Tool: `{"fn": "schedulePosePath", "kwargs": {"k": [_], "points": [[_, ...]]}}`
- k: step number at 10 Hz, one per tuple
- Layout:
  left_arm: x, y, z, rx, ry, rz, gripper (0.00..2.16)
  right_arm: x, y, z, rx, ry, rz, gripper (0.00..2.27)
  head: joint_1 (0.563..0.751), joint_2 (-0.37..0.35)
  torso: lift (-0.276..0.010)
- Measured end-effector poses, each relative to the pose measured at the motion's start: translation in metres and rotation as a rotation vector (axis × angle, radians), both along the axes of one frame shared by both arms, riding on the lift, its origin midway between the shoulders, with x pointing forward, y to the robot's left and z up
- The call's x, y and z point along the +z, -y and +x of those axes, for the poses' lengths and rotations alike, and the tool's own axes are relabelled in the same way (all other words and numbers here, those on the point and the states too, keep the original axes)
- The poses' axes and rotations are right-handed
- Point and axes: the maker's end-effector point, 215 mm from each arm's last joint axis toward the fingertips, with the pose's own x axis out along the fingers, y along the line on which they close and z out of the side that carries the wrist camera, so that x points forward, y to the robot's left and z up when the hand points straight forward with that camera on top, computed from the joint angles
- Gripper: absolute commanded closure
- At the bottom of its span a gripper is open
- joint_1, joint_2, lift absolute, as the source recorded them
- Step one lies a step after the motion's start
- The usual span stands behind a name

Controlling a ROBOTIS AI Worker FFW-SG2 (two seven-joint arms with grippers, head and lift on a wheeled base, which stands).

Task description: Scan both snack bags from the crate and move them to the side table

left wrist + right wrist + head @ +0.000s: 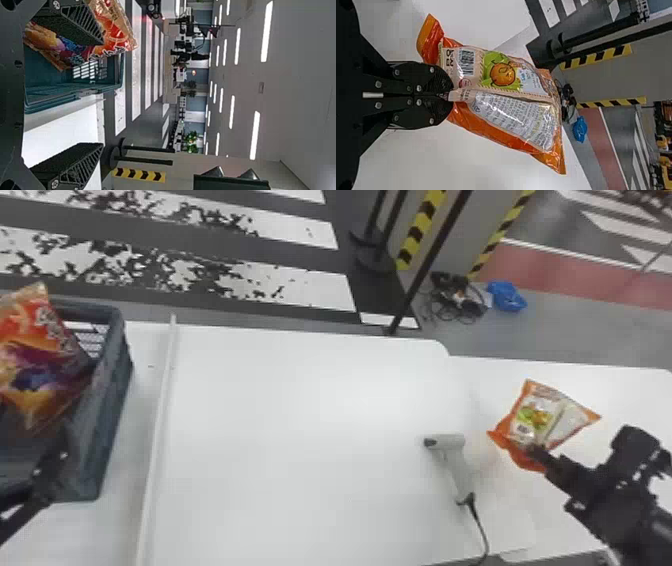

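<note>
Nearest, at the counter's (pixel 300 450) left side, the left claw (pixel 102 94) stands wide open and grips nothing. Beside it, the red snack bag (pixel 35 357) leans, tilted, in the crate (pixel 109 405), its top above the rim. A scanner (pixel 457 462) lies near the counter's right edge, its cable (pixel 481 530) trailing towards the near edge.

Farther right, the right claw (pixel 451 95) is closed tight on one end of the orange snack bag (pixel 510 114), pinching a narrow fold at the back seam. The bag points away from it, over the side counter (pixel 625 390); whether it touches the surface cannot be told.

The step in hand is judged to be placing this bag. Recommended: bring it in well from the side counter's far edge and right corner, lower it until its body lies flat, and only then part the fingers. The claw should back straight off along the seam, since a sideways exit could drag the light film. Release from height risks a slide. The arm should clear the scanner on return. Whether the bag is scanned cannot be confirmed.
</note>
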Motion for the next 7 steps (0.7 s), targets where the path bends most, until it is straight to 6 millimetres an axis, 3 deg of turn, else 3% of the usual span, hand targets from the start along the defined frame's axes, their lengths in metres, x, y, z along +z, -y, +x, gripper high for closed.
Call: {"fn": "schedulePosePath", "kwargs": {"k": [3,4,5,6,7], "points": [[0.001,0.0,0.0,0.0,0.001,0.0,0.09,-0.026,0.038,-0.025,-0.12,-0.055,-0.054,2.22,0.695,-0.35,-0.075],[0.001,0.0,0.0,-0.001,0.003,0.0,0.09,-0.031,0.044,-0.029,-0.14,-0.057,-0.079,1.7,0.695,-0.35,-0.075],[0.002,0.001,0.0,-0.002,0.003,-0.001,0.09,-0.031,0.048,-0.029,-0.149,-0.049,-0.103,0.43,0.695,-0.35,-0.075],[0.002,0.001,0.0,-0.004,0.004,0.0,0.09,-0.032,0.051,-0.028,-0.158,-0.046,-0.125,0.0,0.695,-0.35,-0.075],[0.002,0.002,0.0,-0.005,0.004,0.0,0.09,-0.033,0.055,-0.031,-0.176,-0.07,-0.16,0.0,0.695,-0.35,-0.075]]}}
